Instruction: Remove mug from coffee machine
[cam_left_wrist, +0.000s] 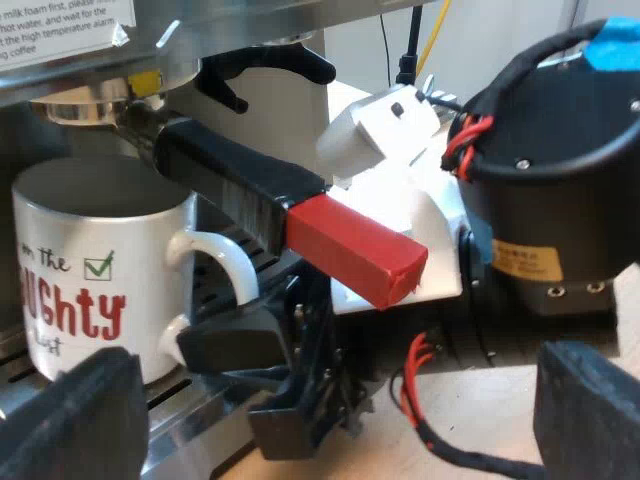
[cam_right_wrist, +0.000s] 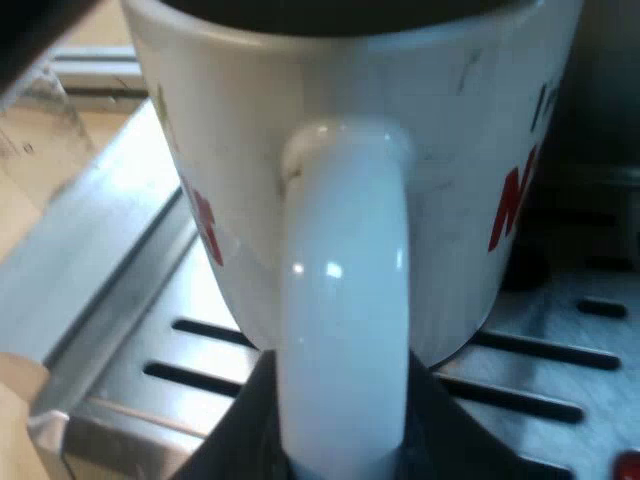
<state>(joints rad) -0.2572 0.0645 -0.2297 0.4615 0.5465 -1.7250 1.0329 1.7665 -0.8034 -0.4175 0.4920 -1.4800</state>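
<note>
A white mug (cam_left_wrist: 95, 270) with red lettering stands upright on the espresso machine's slotted drip tray (cam_right_wrist: 560, 350), under the metal holder (cam_left_wrist: 85, 100) locked into the machine. The holder's dark handle (cam_left_wrist: 230, 180) ends in red (cam_left_wrist: 355, 250) and juts out over the mug's handle (cam_left_wrist: 215, 255). My right gripper (cam_right_wrist: 345, 440) is at that white mug handle (cam_right_wrist: 345, 300), one dark finger (cam_right_wrist: 235, 435) pressed against each side of it. My left gripper (cam_left_wrist: 330, 410) is open and holds nothing, a short way back from the mug.
The right arm's black body (cam_left_wrist: 555, 180) and a white part (cam_left_wrist: 385, 130) sit close beside the red end. The tray's steel lip (cam_right_wrist: 110, 260) drops to a wooden tabletop (cam_left_wrist: 480, 400). A clear glass-like thing (cam_right_wrist: 40, 110) stands beyond the tray's edge.
</note>
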